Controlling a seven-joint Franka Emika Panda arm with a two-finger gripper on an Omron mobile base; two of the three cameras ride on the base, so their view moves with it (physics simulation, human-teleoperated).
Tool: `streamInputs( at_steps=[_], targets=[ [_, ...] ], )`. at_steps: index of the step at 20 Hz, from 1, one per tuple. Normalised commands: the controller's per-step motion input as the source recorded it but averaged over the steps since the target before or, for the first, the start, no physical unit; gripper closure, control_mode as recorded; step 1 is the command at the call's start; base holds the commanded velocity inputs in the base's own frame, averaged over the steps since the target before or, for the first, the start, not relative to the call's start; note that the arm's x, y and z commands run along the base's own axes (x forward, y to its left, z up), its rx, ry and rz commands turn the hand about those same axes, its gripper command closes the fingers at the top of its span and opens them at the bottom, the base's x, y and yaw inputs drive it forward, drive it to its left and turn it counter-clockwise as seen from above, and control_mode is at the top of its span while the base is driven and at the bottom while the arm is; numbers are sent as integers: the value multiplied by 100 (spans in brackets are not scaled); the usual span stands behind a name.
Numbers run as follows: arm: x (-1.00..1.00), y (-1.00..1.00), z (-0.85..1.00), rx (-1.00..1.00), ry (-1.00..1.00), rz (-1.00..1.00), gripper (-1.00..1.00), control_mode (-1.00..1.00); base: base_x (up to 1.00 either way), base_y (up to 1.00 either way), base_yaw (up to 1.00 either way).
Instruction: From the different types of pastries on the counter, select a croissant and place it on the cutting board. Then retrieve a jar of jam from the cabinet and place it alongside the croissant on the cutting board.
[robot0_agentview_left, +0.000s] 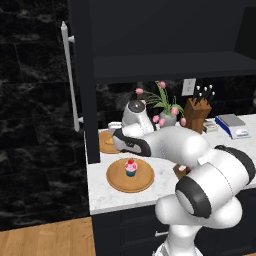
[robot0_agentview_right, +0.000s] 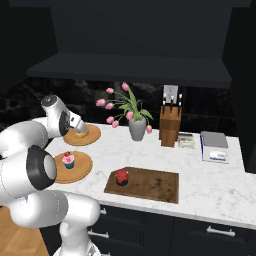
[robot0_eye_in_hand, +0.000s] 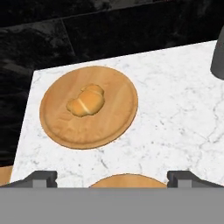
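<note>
Golden-brown croissant; pink-frosted cupcake, teal wrapper; dark-brown cutting board; grey-veined white counter.

A glossy white robot arm built of thick, rounded tube-like segments, each ending in a smooth domed cap. Wide black bands ring the joints between the white segments, and one elbow shows a round grey-white disc framed by a black collar. At the hand's end, the gripper has two small dark grey fingertips, blocky and flat-topped, set far apart at either side.
</note>
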Motion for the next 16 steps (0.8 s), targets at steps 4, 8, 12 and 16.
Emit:
streamInputs(
  at_steps=[4,8,12,16],
  targets=[
    [17,7,-46,8,9,-4,-100,-100,0,0,0],
    [21,0,-8,11,0,-1,-100,-100,0,0,0],
    [39,0,0,0,-6,-2,-100,-100,0,0,0],
    [0,3,-1,0,0,0,-100,-100,0,0,0]
  ],
)
